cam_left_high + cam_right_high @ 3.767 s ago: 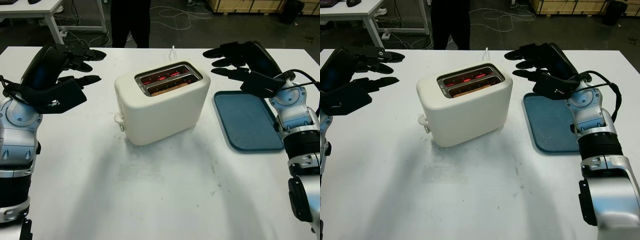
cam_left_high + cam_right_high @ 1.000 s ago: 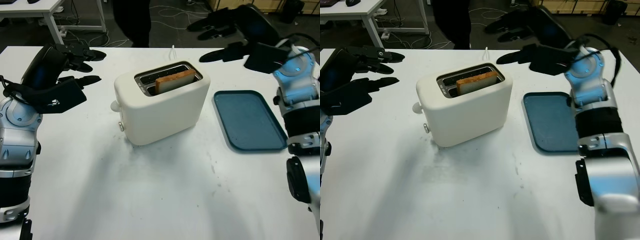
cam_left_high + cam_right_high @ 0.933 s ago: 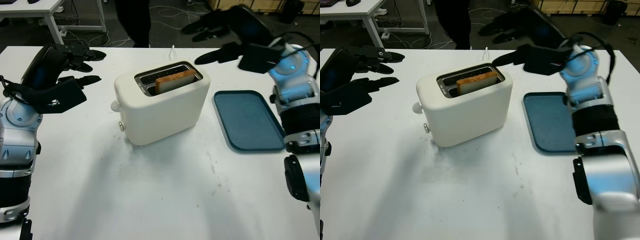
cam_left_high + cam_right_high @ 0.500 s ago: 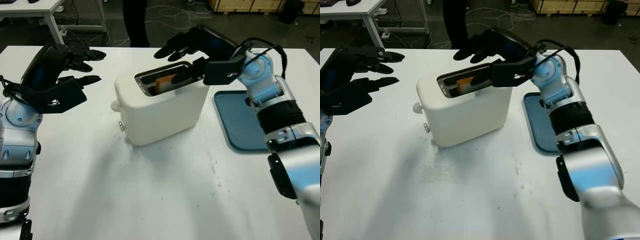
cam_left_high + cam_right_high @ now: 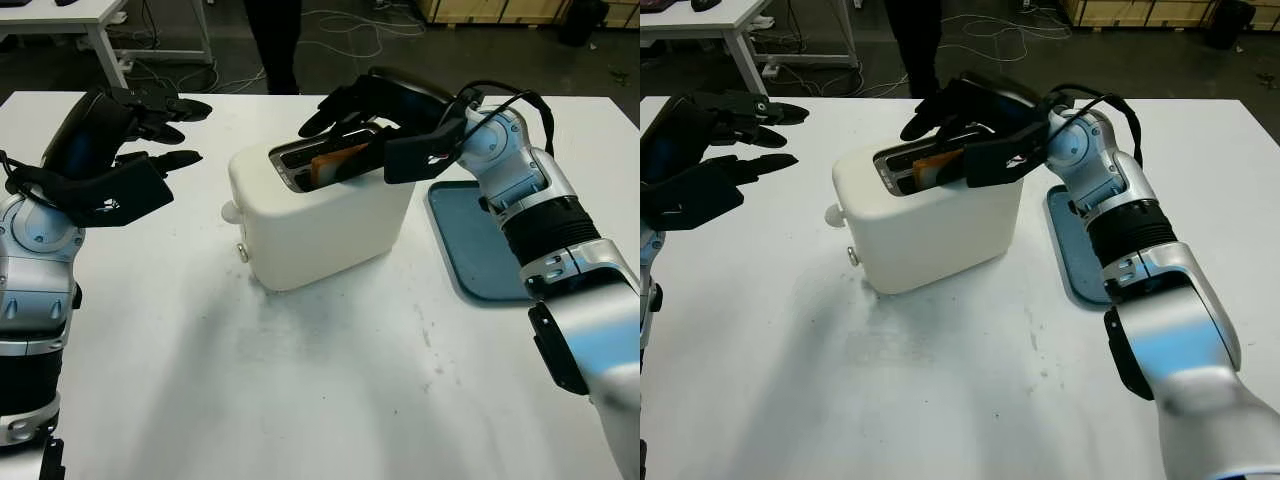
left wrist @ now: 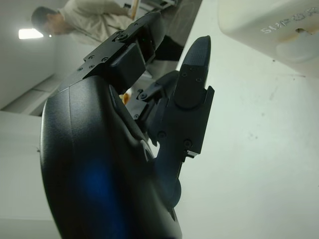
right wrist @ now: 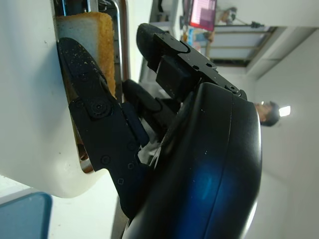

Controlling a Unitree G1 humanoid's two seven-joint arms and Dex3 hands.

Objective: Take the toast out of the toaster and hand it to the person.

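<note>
There is one white toaster (image 5: 320, 215) in the middle of a white table (image 5: 300, 400). It has two slots on top. One slice of toast (image 5: 335, 160) sticks up out of the slot nearer the robot. There is one blue tray (image 5: 480, 245) flat on the table just to the right of the toaster, with nothing on it.

The robot has two black hands. The right hand (image 5: 365, 115) is over the top of the toaster, at the toast. In the right wrist view one finger (image 7: 87, 97) lies against the flat side of the toast (image 7: 97, 45), and the other fingers are on the far side. I cannot tell if the hand has a real grip on the toast. The hand covers part of the slots. The left hand (image 5: 130, 150) is up in the air at the left of the table, well apart from the toaster, holding nothing.

One person (image 5: 275, 40) stands at the far side of the table, behind the toaster. The floor back there is dark, with white cables (image 5: 345, 22) lying on it. Another white table (image 5: 90, 20) stands at the far left
</note>
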